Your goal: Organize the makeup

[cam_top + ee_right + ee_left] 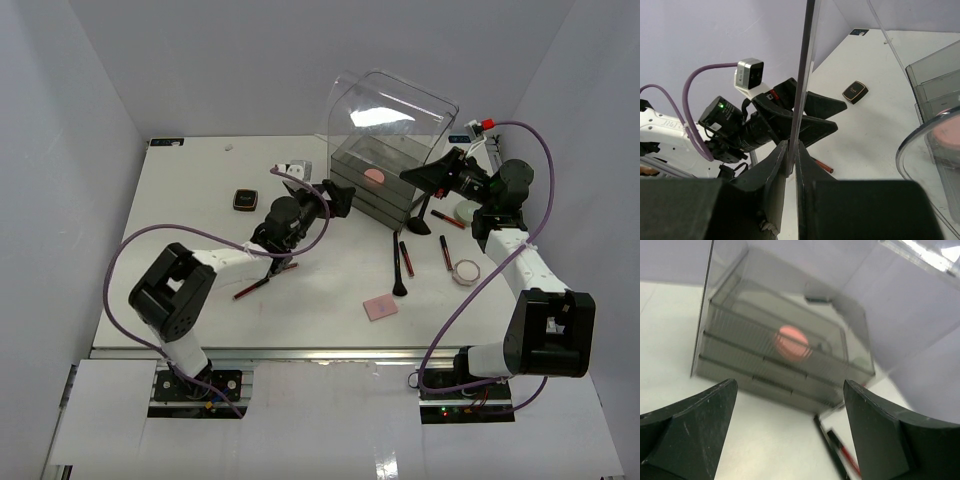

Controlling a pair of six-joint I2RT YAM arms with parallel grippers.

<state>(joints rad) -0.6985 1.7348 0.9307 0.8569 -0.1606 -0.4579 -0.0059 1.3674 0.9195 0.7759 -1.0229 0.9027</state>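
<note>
The clear drawer box [380, 190] stands at the back with its lid [395, 110] raised. A round pink compact [375, 177] lies in its top tray and also shows in the left wrist view [791, 342]. My right gripper [794, 150] is shut on the lid's clear edge [802, 85]. My left gripper [790, 415] is open and empty, high in front of the box's drawers [765, 375]. On the table lie a black brush [398, 262], red pencils [406, 258], a pink square [380, 307], a round compact [466, 271] and a small black compact [245, 200].
Another red pencil [262, 282] lies under my left arm. A pale green compact [466, 211] and a second brush [421, 215] sit beside the box under my right arm. White walls enclose the table on three sides.
</note>
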